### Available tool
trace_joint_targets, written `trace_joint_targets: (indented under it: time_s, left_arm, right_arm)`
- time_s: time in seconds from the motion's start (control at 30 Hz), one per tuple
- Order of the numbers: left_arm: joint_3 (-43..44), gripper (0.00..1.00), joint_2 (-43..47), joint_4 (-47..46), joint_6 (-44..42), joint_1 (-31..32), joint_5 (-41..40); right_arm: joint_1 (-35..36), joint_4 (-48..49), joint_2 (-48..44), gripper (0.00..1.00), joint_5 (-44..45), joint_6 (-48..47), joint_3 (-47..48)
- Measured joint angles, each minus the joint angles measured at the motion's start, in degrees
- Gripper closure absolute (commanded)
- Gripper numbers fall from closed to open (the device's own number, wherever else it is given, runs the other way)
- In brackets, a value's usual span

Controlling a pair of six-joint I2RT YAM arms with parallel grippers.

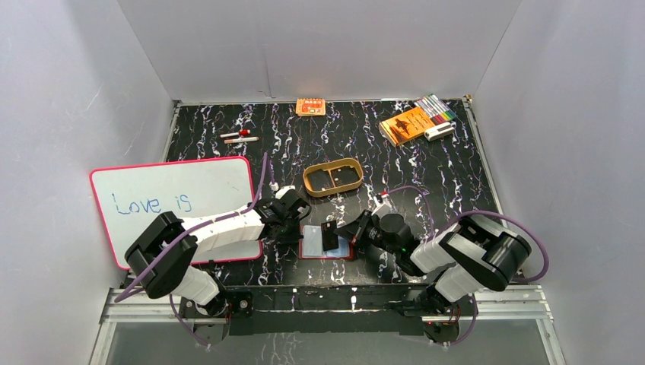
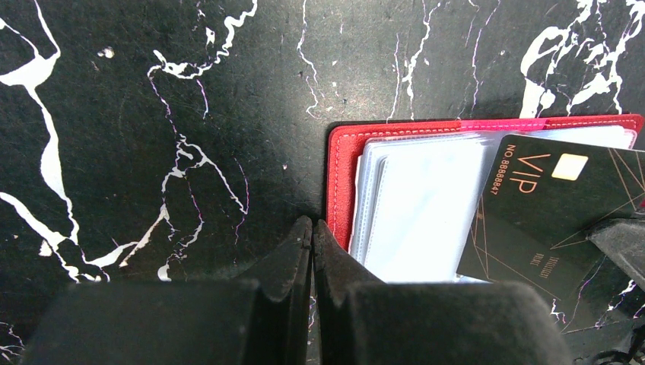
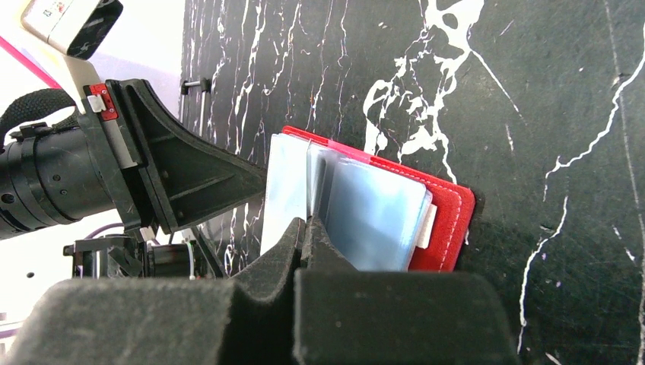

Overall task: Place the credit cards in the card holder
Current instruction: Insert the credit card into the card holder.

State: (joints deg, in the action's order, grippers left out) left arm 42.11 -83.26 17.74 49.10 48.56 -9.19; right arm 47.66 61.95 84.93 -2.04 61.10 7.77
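At bottom centre of the left wrist view, shows the left claw (image 2: pixel 312 234) pressed together on nothing, tips just beside the red left edge of the wallet (image 2: pixel 340 182). Leaves that wallet, lying open on the black marbled table (image 2: pixel 152 114) low in the middle of the top view, seemingly unpinned; cannot tell whether the tips bear on it. Risks sliding it across the table under any push from a card.

At bottom centre of the right wrist view, shows the right claw (image 3: pixel 304 228) clamped, judging by all 3 views, on 1 black card (image 2: pixel 548 201), tilted over the clear sleeves (image 2: pixel 426 205) and not yet in a pocket. Risks catching the card's corner on a sleeve lip, bending it, or slipping it between 2 sleeves rather than inside 1. Risks also knocking the 2 claws together, being so near.

Farther back, well apart: a tan tray (image 1: pixel 332 177), an orange booklet (image 1: pixel 405 124). Off to the left: a whiteboard.
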Motion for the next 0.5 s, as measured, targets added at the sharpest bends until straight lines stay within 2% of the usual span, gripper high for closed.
trace_joint_targets:
  time_s: [0.5]
  left_arm:
    - [-0.07, 0.99, 0.02, -0.17, 0.02, 0.00, 0.02]
  right_arm:
    - [0.09, 1.22, 2.56, 1.00, -0.81, 6.54, -0.15]
